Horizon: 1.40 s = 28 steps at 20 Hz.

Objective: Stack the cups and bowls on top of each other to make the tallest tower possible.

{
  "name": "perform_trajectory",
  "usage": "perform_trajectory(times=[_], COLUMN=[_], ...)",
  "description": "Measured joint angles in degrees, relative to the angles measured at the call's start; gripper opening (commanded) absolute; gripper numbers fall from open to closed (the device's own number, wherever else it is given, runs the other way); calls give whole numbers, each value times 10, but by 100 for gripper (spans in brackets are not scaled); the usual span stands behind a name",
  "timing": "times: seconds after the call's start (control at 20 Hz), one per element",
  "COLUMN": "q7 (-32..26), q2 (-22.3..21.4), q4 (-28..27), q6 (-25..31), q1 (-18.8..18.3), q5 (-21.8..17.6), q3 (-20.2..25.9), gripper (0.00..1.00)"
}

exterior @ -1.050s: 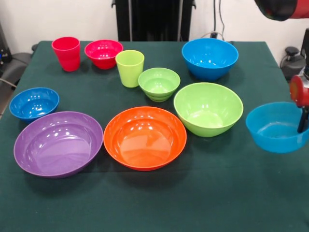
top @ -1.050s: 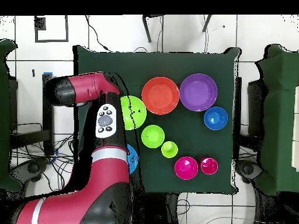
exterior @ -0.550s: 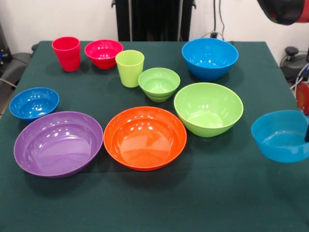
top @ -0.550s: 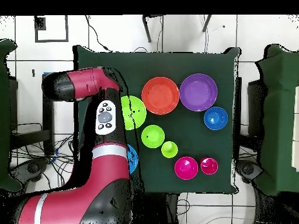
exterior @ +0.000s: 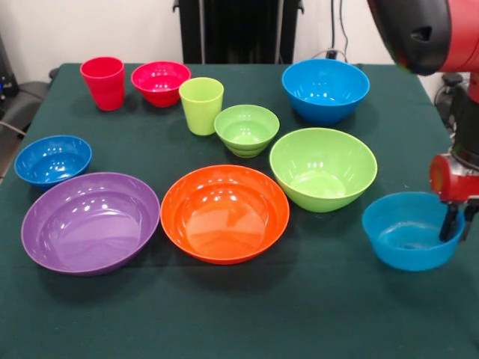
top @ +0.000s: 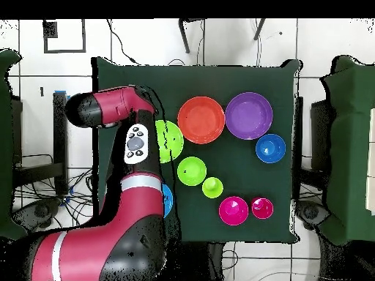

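Gripper [exterior: 453,224] is clamped on the right rim of the teal bowl [exterior: 408,241], I think. Light, stiff, glossy plastic, prob slippery; rim pinch ok, may tilt.

bowls crowd centre, near table edge [exterior: 224,321] free (bare cloth)

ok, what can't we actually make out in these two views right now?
- Teal-blue bowl, overhead view: fully hidden under the arm.
- Gripper, front view: fingers dip at the bowl's right rim; open or shut unclear.
- Big blue bowl, overhead view: only a sliver shows beside the arm.
- Large green bowl, overhead view: its arm-side edge is covered by the arm.
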Motion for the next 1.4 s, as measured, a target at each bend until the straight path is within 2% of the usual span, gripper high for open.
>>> perform_trajectory(times=[0.35, 0.4, 0.85, 1.1, 1.4], q7=[0, 0, 0, 0, 0], q2=[12, 16, 6, -42, -80], q4=[0, 0, 14, 70, 106], q6=[0, 0, 0, 3, 16], q1=[-2, -4, -10, -9, -9], q5=[-15, -17, -17, -11, -1], q3=[-5, -5, -5, -5, -5], gripper=[0, 100, 100, 100, 100])
